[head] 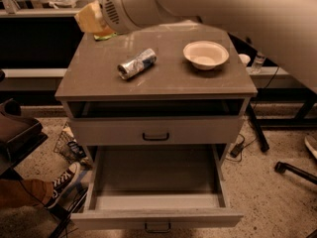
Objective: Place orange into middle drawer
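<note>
desk (99,81): grey top, carries can and bowl
can (136,63): on its side, left of centre
bowl (206,54): white, upright, right of can
sneaker (64,180): floor, lower left
pincer (90,18): over desk's back-left corner

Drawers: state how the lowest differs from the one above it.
The lowest drawer is pulled out; the drawer above is shut. The lowest drawer shows its bare floor; the drawer above shows only its front and loop handle. Both are grey. The gripper is over the back left corner of the cabinet.
</note>
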